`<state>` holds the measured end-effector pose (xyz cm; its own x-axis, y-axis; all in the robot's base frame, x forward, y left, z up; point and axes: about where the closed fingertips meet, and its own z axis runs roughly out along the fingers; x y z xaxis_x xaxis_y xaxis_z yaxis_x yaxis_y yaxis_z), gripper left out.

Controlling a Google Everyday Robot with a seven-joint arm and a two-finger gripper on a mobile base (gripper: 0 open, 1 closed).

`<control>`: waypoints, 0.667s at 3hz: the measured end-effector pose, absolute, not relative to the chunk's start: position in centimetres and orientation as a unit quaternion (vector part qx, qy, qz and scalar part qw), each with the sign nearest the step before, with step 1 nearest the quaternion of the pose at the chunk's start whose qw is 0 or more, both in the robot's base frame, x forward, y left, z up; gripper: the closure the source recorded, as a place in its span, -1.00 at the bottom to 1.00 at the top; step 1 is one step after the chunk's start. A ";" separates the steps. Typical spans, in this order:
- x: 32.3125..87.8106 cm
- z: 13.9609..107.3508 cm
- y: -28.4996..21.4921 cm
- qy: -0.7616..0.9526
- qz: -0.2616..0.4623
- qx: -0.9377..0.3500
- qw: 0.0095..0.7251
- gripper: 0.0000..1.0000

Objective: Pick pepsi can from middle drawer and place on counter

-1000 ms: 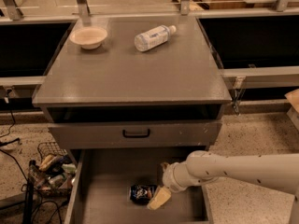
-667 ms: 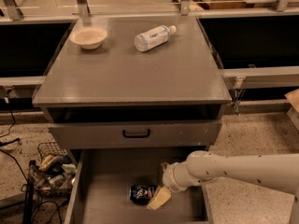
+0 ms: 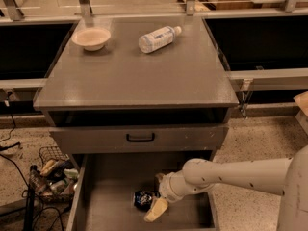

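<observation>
The pepsi can (image 3: 143,199), dark blue with white markings, lies on its side on the grey floor of the open middle drawer (image 3: 108,186), near the front. My gripper (image 3: 157,195) reaches into the drawer from the right on a white arm. It is open, with one pale fingertip (image 3: 156,210) in front of the can and the other (image 3: 159,180) behind it. The can lies at the opening between the fingers, not gripped. The grey counter (image 3: 130,76) is the cabinet top above.
A clear plastic bottle (image 3: 159,37) with a white label lies on the counter at the back, next to a pale bowl (image 3: 91,36). The drawer front above (image 3: 140,137) has a black handle. A wire basket (image 3: 50,174) of items and cables sit on the floor to the left.
My gripper has shifted slightly left, closer around the can. The can has not moved.
</observation>
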<state>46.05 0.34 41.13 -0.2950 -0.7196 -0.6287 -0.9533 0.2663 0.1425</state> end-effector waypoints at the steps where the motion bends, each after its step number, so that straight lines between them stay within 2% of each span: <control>1: 46.1 41.0 0.4 0.763 0.258 -0.548 0.228 -1.00; 2: 47.4 38.2 1.9 0.763 0.287 -0.536 0.222 -1.00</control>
<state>47.38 1.88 38.22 -0.3279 -0.6894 -0.6459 -0.9442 0.2612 0.2006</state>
